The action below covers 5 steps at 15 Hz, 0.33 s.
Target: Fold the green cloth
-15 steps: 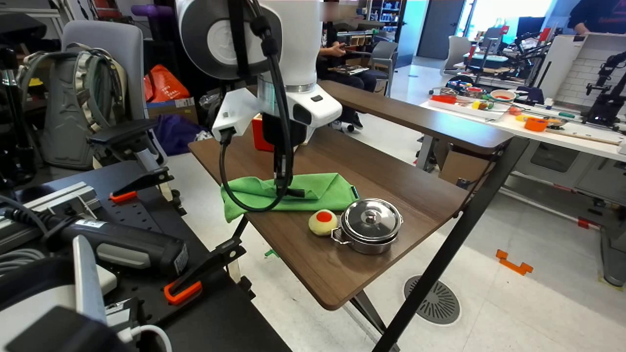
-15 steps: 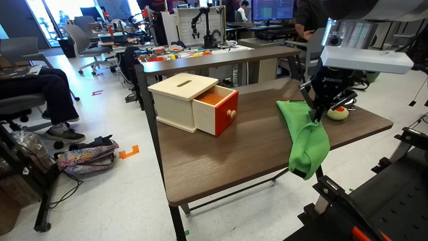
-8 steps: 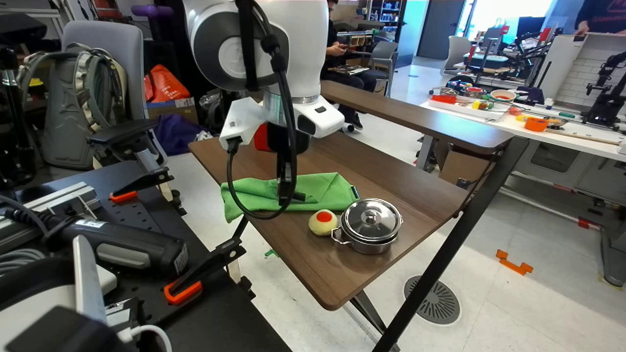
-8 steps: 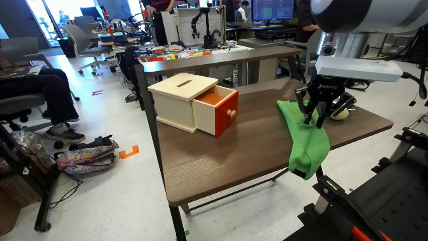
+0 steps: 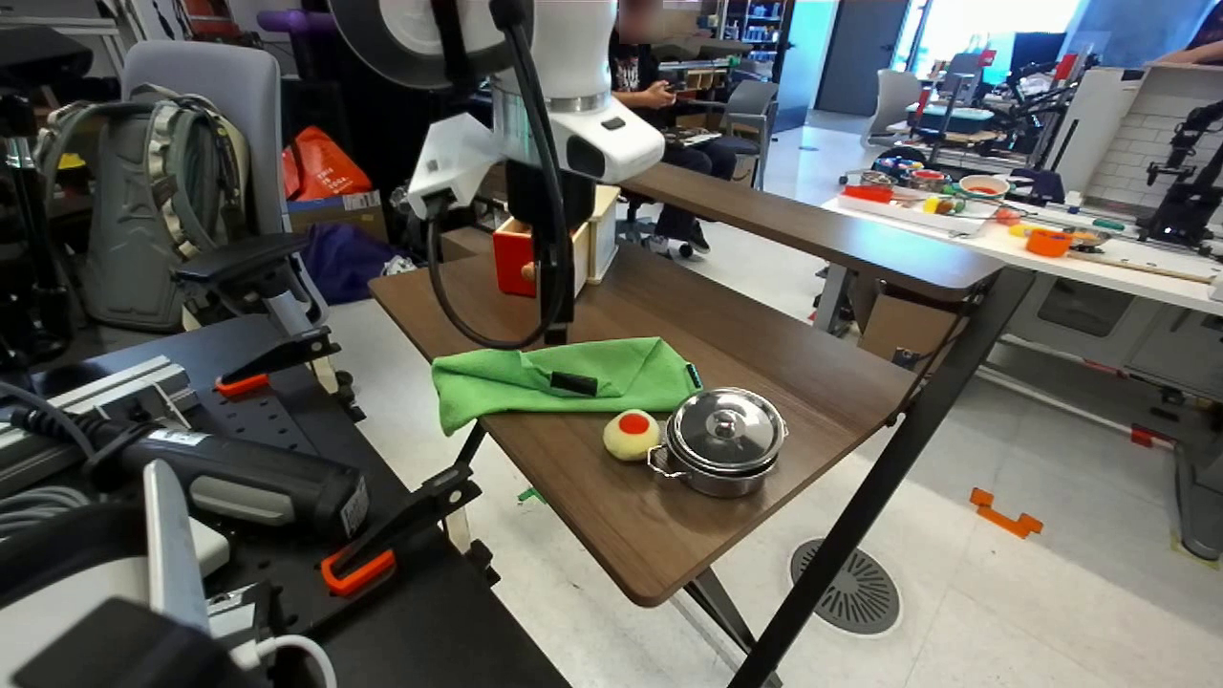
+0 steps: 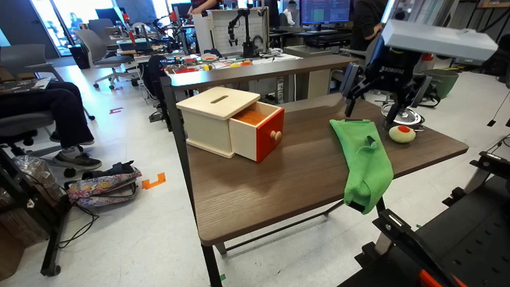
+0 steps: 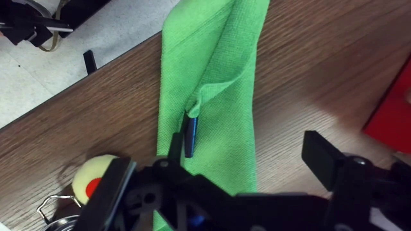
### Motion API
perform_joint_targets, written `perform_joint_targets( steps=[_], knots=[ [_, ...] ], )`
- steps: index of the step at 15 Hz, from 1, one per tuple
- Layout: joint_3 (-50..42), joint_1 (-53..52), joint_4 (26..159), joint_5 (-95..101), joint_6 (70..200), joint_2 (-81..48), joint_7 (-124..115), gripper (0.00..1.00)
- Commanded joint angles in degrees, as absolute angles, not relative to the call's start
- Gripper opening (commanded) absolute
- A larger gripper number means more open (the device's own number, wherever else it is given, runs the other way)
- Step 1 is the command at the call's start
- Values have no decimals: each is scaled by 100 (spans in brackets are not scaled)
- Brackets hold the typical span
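The green cloth (image 5: pixel 635 368) lies folded into a long strip across the brown table, with one end drooping over the table's edge, as both exterior views show. A raised, pinched fold with a dark tab (image 7: pixel 191 138) stands near its middle in the wrist view. My gripper (image 6: pixel 369 115) is above the cloth with its fingers spread wide and nothing between them. Seen from the wrist, one finger is over the cloth beside the tab, and the other finger (image 7: pixel 321 160) is over bare wood. The cloth's near end is partly hidden behind the gripper in the wrist view.
A yellow plush ball (image 5: pixel 631 437) with a red spot and a lidded steel pot (image 5: pixel 724 441) sit right beside the cloth. A wooden box (image 6: pixel 219 119) with a red-fronted drawer (image 6: pixel 271 134) pulled out stands farther along the table. A raised shelf (image 5: pixel 803 225) runs along one side.
My gripper has opened, let go of the cloth's raised fold and risen above it. The cloth stays in place, and its dark tab now shows uncovered.
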State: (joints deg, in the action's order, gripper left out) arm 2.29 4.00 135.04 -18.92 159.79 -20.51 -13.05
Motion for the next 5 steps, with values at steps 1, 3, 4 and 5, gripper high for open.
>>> perform_joint_targets(
  steps=[1, 3, 4, 5],
  knots=[
    [255, 367, 13648, -2007, 15946, -1800, -1169, 100],
    [267, 341, 13770, -2024, 15929, -1583, -1155, 100],
    [262, 345, 13754, -2023, 15930, -1626, -1156, 100],
    [253, 350, 13750, -2021, 15935, -1676, -1157, 100]
  ],
)
